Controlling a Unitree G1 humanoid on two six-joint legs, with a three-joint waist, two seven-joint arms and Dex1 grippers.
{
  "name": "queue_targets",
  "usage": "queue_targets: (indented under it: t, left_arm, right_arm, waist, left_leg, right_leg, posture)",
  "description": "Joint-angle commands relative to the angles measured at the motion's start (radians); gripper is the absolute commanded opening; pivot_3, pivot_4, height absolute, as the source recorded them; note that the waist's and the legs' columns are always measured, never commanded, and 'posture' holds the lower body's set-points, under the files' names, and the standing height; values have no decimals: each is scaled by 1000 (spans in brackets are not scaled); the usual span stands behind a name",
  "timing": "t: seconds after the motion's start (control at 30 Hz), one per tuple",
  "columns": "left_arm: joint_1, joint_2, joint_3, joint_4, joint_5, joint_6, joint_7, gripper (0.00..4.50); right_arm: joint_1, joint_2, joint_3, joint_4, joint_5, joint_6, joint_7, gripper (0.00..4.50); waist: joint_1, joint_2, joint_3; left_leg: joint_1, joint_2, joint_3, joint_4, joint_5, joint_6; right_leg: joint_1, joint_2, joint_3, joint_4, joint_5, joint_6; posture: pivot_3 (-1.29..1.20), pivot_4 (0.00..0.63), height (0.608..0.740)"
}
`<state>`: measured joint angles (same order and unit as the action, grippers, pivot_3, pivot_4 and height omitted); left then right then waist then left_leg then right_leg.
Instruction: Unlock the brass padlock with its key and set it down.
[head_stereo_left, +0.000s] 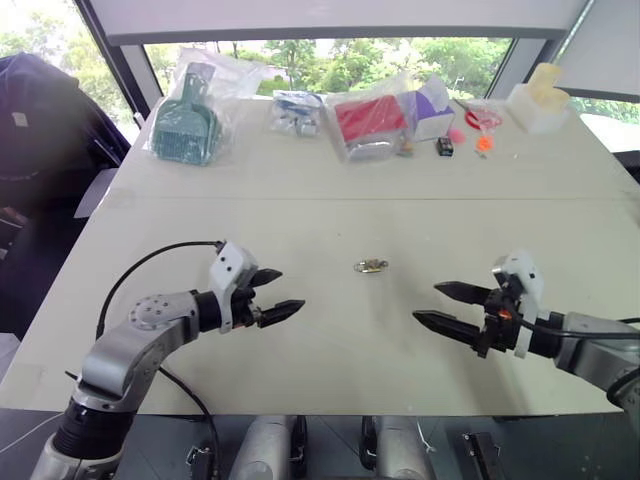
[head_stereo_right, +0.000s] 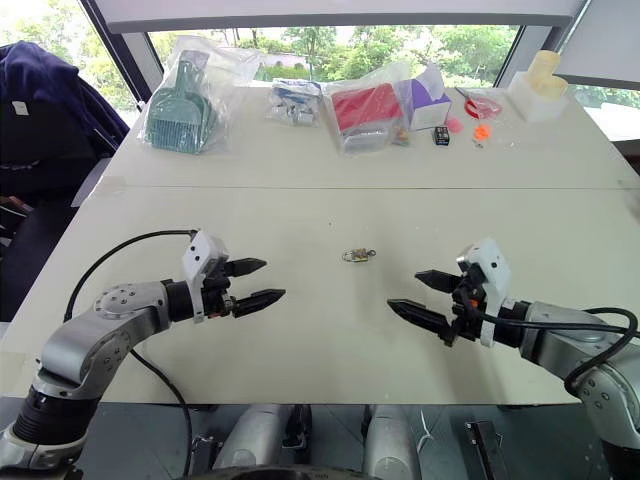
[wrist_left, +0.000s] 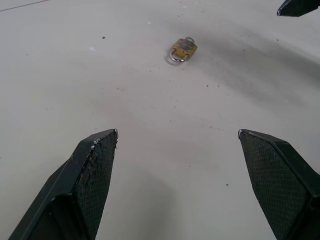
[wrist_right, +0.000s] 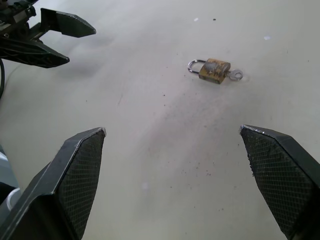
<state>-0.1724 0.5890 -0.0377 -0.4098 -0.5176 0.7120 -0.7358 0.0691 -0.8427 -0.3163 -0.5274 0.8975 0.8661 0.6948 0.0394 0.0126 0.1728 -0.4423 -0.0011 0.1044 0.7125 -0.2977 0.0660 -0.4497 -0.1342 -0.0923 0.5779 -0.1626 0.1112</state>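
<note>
Both grippers stand wide open and empty — the left gripper (head_stereo_left: 278, 294) and right gripper (head_stereo_left: 440, 304) flank the brass padlock (head_stereo_left: 370, 266), which lies flat between and just beyond their fingertips, its key (wrist_right: 236, 75) seated in the body. Best pinch the body with one, the key with the other. Bare table (head_stereo_left: 330, 350) surrounds it — the near edge lies behind the fingers.

The left gripper (wrist_left: 177, 137) has its 2 black fingers (wrist_left: 92, 175) spread wide apart, their textured pads facing each other over the bare off-white table (wrist_left: 75, 75). Ahead of them and well apart, the brass padlock (wrist_left: 182, 49) lies flat on the table, its silvery shackle toward the gripper. A black fingertip of the right gripper (wrist_left: 299, 6) pokes in at one corner.
</note>
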Motion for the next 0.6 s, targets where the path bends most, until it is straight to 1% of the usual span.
queue_targets:
  t: [0.03, 0.47, 0.6]
  left_arm:
    - [-23, 11, 11, -6, 13, -31, -5, 4029]
    - [-56, 21, 0, 18, 20, -26, -38, 4029]
    - [-134, 29, -20, 68, 28, -37, -83, 4029]
  right_arm:
    - [-9, 10, -1, -18, -2, -17, 4, 4447]
    - [-14, 42, 15, -36, -8, -12, -22, 4447]
    - [-51, 50, 37, -19, -11, -9, -34, 4447]
  waist:
    - [0, 0, 0]
    - [0, 0, 0]
    - [0, 0, 0]
  left_leg:
    - [0, 0, 0, 0, 0, 0]
    - [0, 0, 0, 0, 0, 0]
    - [0, 0, 0, 0, 0, 0]
  right_leg:
    - [0, 0, 0, 0, 0, 0]
    - [0, 0, 0, 0, 0, 0]
    - [0, 0, 0, 0, 0, 0]
  posture:
    - [0, 150, 735]
    - [0, 150, 735]
    - [0, 150, 735]
